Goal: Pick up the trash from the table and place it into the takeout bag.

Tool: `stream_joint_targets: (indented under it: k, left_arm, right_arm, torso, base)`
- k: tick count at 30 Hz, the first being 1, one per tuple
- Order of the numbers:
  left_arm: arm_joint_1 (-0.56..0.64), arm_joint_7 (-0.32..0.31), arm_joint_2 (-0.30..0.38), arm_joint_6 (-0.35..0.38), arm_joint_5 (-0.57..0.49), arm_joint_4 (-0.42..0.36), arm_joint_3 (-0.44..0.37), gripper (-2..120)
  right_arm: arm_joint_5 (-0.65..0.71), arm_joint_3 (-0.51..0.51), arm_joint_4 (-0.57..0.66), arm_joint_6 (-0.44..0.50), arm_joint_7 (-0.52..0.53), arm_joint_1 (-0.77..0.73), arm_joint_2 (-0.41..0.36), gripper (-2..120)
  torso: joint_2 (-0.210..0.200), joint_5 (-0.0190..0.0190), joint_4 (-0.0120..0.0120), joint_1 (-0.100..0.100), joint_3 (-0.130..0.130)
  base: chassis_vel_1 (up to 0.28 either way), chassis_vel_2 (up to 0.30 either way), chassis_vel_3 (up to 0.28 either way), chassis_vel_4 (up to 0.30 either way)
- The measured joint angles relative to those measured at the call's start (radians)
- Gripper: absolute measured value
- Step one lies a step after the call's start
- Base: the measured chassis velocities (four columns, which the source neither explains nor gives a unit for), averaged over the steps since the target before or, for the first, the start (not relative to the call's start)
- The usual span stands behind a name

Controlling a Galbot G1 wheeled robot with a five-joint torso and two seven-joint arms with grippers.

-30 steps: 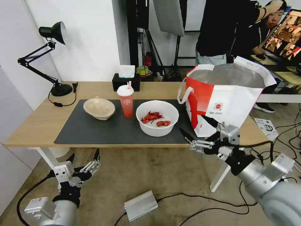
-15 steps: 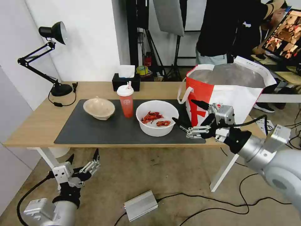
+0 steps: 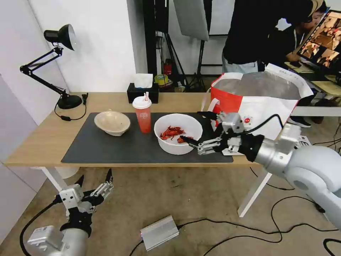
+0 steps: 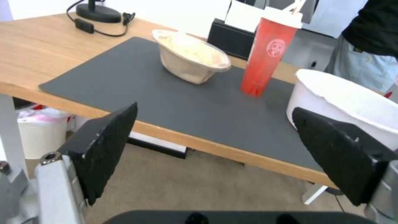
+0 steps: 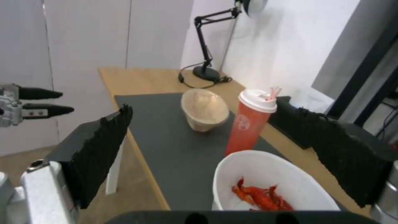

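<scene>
While all three trash items stand on the table (image 3: 42,138), no part of the task is judged complete:

Left gripper (image 3: 95,182): parked low in front of the table edge, fingers spread wide, holding nothing; every item lies ahead of it on the lower table top.
Pulp bowl (image 3: 112,122): on the dark mat (image 3: 106,145), the item farthest from the right gripper, past the cup.
Drink cup (image 3: 142,114): upright on the mat, just beyond the white bowl as seen from the right gripper.
White bowl (image 3: 178,133): holds red crayfish shells; nearest item to the right gripper, its rim directly ahead of the fingertips.
Right gripper (image 3: 197,129): over the mat beside the white bowl, fingers wide apart, nothing held; contact with the rim cannot be told.
Takeout bag (image 3: 255,106): open, standing just behind the right gripper.
Remaining: all three pick-ups and placements.
</scene>
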Motion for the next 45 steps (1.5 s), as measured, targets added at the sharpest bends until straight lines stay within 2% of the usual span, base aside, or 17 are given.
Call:
stream_joint_targets:
  k: [3, 11, 20, 28, 45]
  left_arm:
    - [0.000, 0.001, -0.005, -0.002, 0.003, 0.000, -0.001, 100]
    - [0.002, 0.001, -0.012, -0.005, 0.007, 0.000, 0.001, 100]
    - [0.002, 0.003, -0.025, -0.010, 0.026, 0.000, 0.017, 100]
    - [0.005, 0.005, -0.033, -0.026, 0.035, 0.000, 0.018, 100]
    - [0.014, 0.011, -0.046, -0.030, 0.061, 0.000, 0.030, 100]
  right_arm:
    - [0.000, -0.107, -0.032, -0.006, -0.010, 0.109, 0.000, 100]
    - [-0.062, -0.235, -0.072, -0.025, -0.050, 0.194, 0.012, 100]
    - [-0.124, -0.327, -0.124, -0.043, -0.103, 0.263, 0.032, 100]
    - [-0.184, -0.423, -0.208, -0.045, -0.143, 0.343, 0.079, 100]
    - [-0.226, -0.525, -0.315, -0.075, -0.164, 0.447, 0.120, 100]
  torso:
    - [0.000, -0.0001, 0.0002, 0.000, 0.000]
    - [0.000, -0.0001, 0.0000, 0.000, 0.000]
    - [0.000, -0.0001, 0.0000, 0.000, 0.000]
    - [0.000, -0.0001, 0.0000, 0.000, 0.000]
    - [0.000, 0.0000, 0.0000, 0.000, 0.000]
  base:
    - [0.000, 0.000, 0.000, 0.000]
    - [0.000, 0.000, 0.000, 0.000]
    - [0.000, 0.000, 0.000, 0.000]
    - [0.000, 0.000, 0.000, 0.000]
    - [0.000, 0.000, 0.000, 0.000]
